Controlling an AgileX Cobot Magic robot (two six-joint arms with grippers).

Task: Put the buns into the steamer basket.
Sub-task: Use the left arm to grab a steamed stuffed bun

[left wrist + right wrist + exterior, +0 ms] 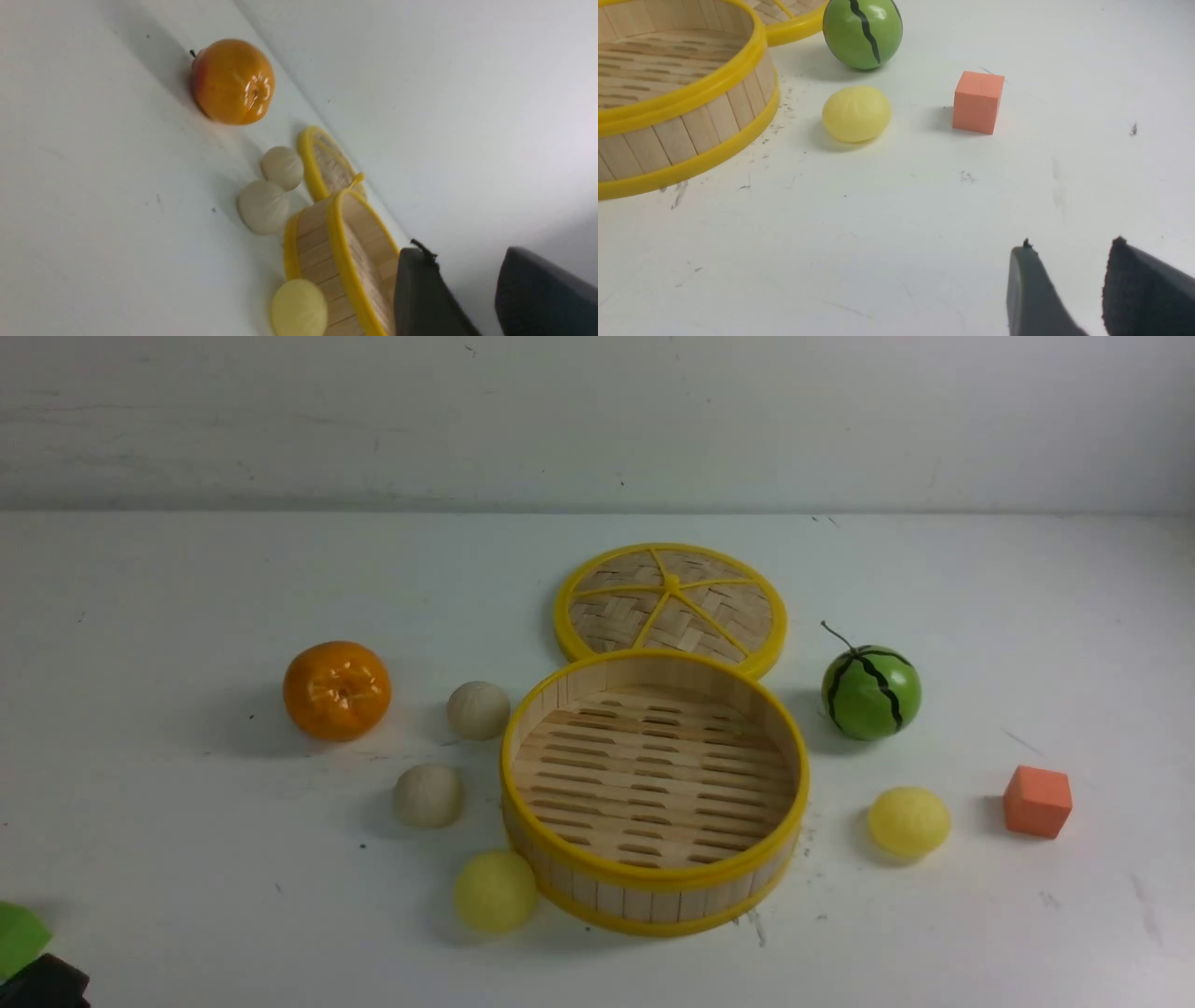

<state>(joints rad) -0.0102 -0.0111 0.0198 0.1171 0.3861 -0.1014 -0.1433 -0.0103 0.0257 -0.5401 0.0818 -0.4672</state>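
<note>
The flat woven yellow-rimmed lid (670,602) lies behind the round bamboo steamer basket (653,896), its open side up. Two cream-white round buns (428,795) and one pale-yellow round bun (496,891) sit left of it; another pale-yellow round bun (909,821) sits right, between the basket and an orange-red cube (1036,801). Both the black left gripper (462,284) and black right gripper (1073,280) are open; the wrist views show their fingers, the front view neither pair.

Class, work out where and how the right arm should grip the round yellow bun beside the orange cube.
Probably grip the pale yellow pleated bun by its rounded sides, coming from above: it sits low, pleats up, with bare table between it and the orange cube.
</note>
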